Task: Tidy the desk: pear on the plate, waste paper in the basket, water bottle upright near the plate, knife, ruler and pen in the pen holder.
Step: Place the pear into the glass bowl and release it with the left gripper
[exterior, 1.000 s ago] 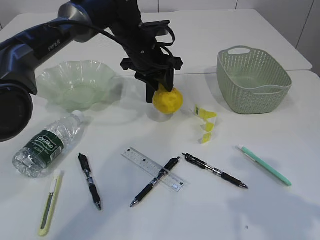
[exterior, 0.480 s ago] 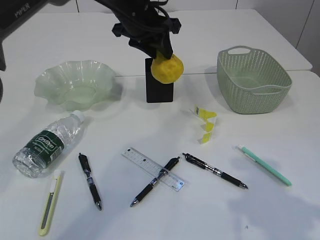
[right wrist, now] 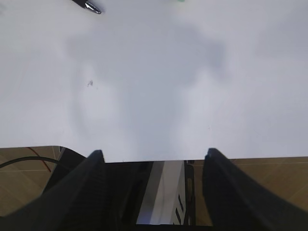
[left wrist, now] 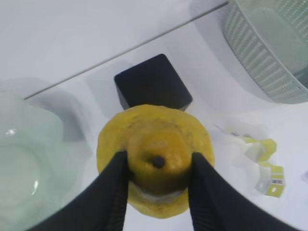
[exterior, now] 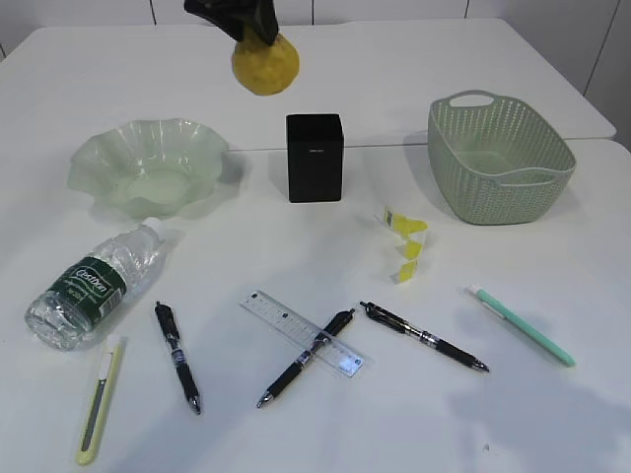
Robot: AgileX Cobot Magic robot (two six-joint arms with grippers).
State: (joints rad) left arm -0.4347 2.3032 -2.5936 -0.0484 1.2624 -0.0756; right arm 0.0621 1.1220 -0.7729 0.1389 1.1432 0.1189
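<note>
My left gripper (left wrist: 158, 161) is shut on the yellow pear (left wrist: 154, 154), which hangs high in the air; in the exterior view the pear (exterior: 264, 65) is up and left of the black pen holder (exterior: 315, 158), right of the ruffled green glass plate (exterior: 104, 163). The water bottle (exterior: 94, 284) lies on its side at the left. A yellow knife (exterior: 99, 399), a clear ruler (exterior: 286, 323) and several pens (exterior: 177, 357) lie along the front. The yellow-white waste paper (exterior: 404, 241) sits left of the green basket (exterior: 498, 158). My right gripper (right wrist: 154, 154) is open and empty over the table's front edge.
A black pen (exterior: 304, 358) lies across the ruler, another black pen (exterior: 424, 337) lies to its right, and a green pen (exterior: 521, 325) lies at the front right. A seam between two tabletops runs behind the plate and pen holder.
My left gripper has lifted the pear from in front of the pen holder, up and to the left. The arm has nearly left the exterior view. Nothing else moved.
</note>
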